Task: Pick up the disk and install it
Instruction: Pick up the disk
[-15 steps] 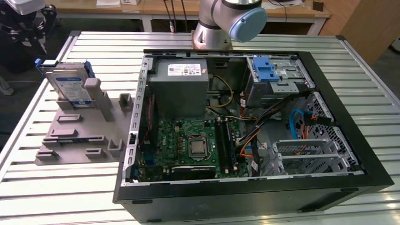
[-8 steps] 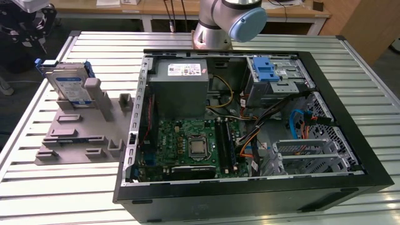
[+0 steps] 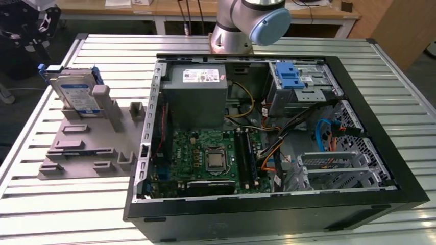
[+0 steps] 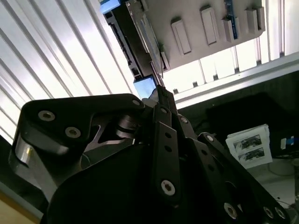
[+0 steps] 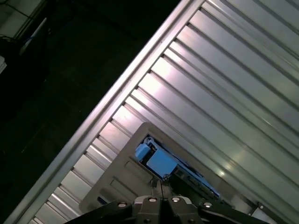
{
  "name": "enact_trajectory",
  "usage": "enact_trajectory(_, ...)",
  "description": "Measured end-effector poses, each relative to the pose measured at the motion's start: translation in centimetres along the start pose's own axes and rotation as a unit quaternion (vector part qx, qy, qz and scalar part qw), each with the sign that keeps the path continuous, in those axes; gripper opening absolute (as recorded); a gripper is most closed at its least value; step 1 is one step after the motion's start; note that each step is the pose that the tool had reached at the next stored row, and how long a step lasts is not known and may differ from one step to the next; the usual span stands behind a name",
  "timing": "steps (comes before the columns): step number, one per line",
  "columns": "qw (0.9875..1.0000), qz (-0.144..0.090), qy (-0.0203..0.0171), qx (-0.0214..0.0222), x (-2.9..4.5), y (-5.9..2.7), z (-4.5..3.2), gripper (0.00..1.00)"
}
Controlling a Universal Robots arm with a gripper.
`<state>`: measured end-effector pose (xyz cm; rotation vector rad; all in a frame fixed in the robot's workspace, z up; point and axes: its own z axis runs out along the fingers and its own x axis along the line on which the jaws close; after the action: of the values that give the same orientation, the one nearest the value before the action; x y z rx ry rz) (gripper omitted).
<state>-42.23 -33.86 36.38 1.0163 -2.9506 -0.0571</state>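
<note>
Closest, my fingers (image 5: 155, 192), seemingly pressed together, hang over disk (image 5: 161, 162), stood upright in holder (image 5: 117, 179) for grasping.

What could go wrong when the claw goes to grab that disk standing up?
The disk stands upright in its grey holder, so a crooked grab by the claw could tip or drop it. Cables lie loose inside the open computer case and might snag the disk on its way in.
</note>
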Motion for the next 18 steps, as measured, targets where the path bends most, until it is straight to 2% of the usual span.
enact_trajectory(5,0.9992,-0.04,0.0016,0.0003,0.0,0.0,0.0,0.11)
enact_trajectory(9,0.9975,-0.071,0.0029,0.0005,0.0,0.0,0.0,0.11)
enact_trajectory(14,0.9938,-0.111,0.0046,0.0008,0.0,0.0,0.0,0.11)
enact_trajectory(18,0.9895,-0.144,0.0059,0.0011,0.0,0.0,0.0,0.11)
